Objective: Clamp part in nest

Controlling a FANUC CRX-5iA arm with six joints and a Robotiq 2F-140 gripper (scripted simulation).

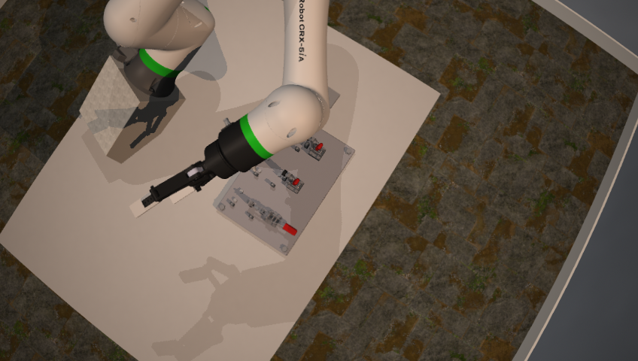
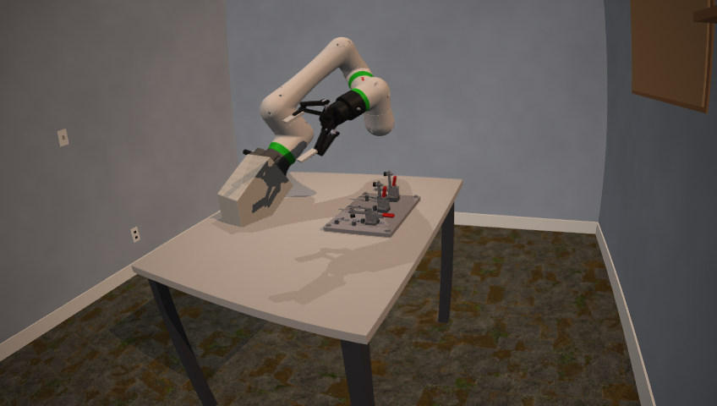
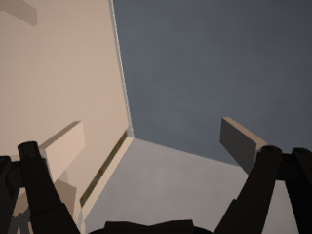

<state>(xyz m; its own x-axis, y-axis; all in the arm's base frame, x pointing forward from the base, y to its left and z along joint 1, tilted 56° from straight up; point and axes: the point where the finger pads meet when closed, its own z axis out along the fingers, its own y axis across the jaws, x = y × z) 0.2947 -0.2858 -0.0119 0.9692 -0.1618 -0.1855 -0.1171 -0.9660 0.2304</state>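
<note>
Clearly, "Robot CRX-5iA" marks the arm; its pincer gapes wide, holding nothing.

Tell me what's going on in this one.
The arm holds its hand high over the table, fingers spread wide, gripping nothing. The fixture plate's three nests look unfilled; two clamp handles stand up, the near one lies flat. A grey corner under the forearm may be the part.
</note>
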